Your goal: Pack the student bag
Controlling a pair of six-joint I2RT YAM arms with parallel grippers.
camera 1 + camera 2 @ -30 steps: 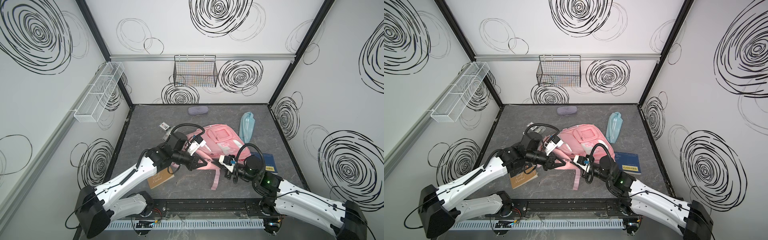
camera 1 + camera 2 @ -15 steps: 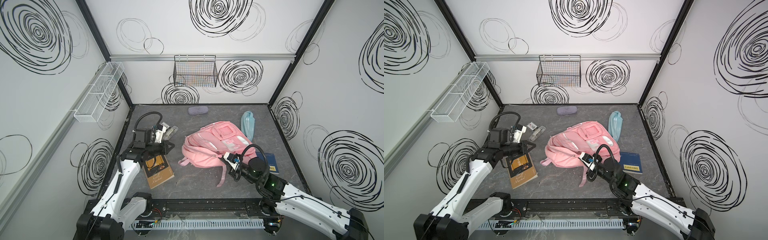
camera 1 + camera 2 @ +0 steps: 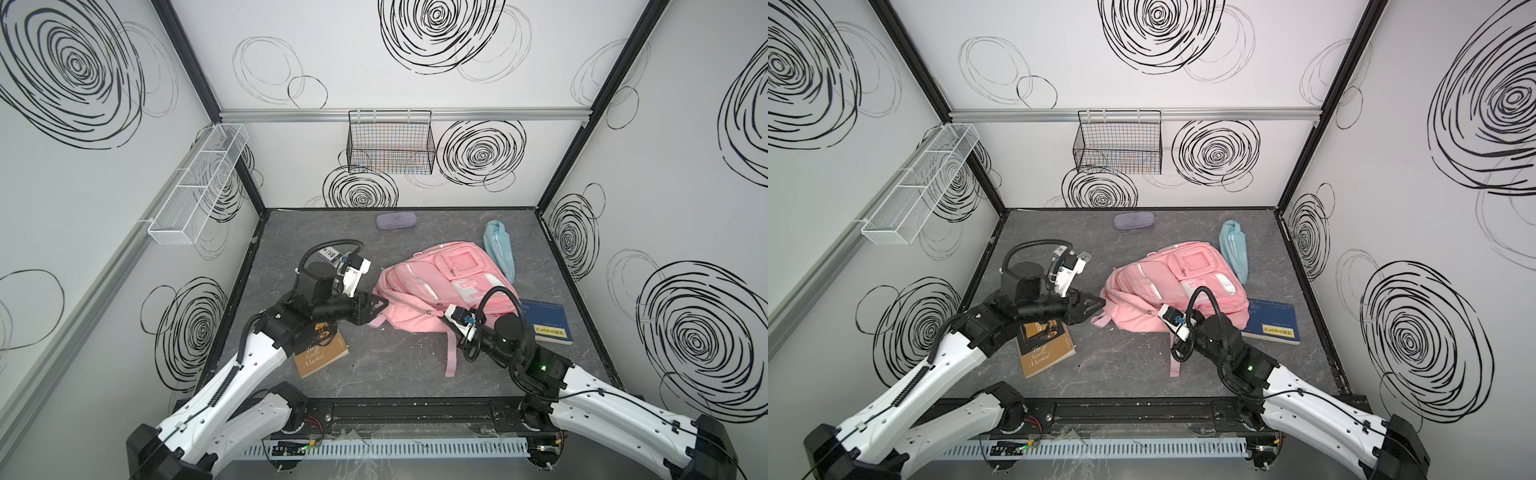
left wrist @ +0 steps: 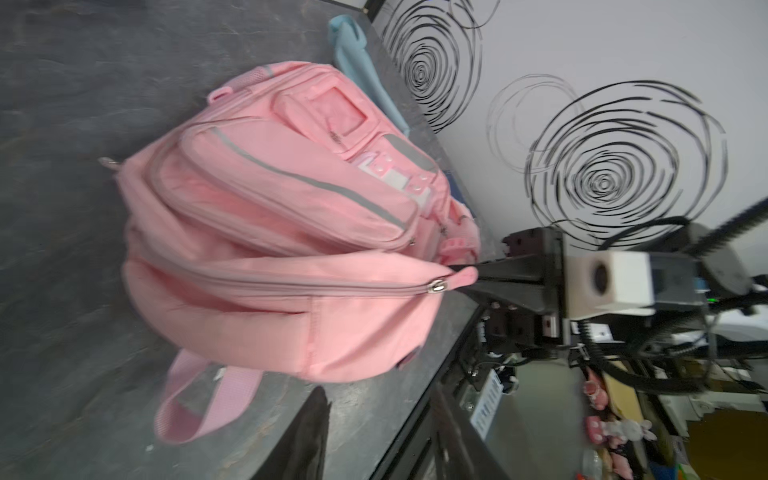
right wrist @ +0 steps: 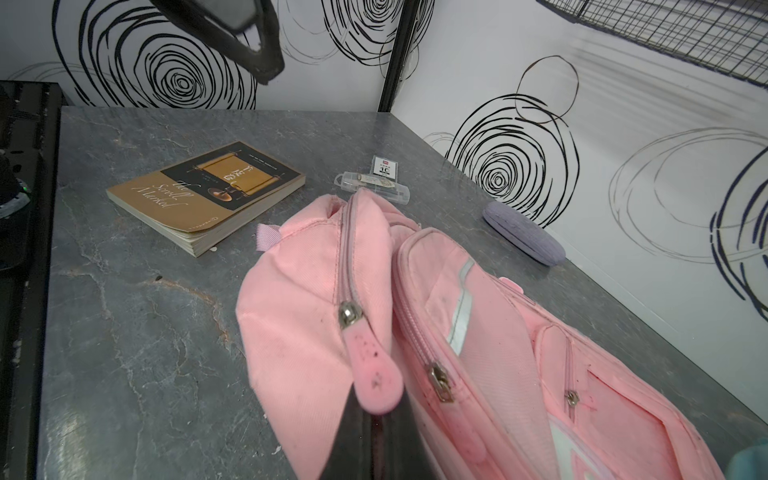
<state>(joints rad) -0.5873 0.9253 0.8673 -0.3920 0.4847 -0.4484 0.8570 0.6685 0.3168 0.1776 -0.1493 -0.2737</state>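
While your right tool (image 5: 371, 415) clamps the bag's (image 3: 436, 291) zip pull (image 5: 374, 374), your left tool (image 3: 380, 304) gapes empty; bag zipped, one brown book (image 3: 320, 355) and one blue book (image 3: 546, 322) outside.

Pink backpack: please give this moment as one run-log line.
right tool: shut on pink zipper pull | left tool: open, near pink fabric backpack | zip: looks closed

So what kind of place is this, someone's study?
Probably a robot test booth: white swirl-printed panels box in a grey tabletop, two robot arms mount at its front edge, and a pink backpack lies staged.
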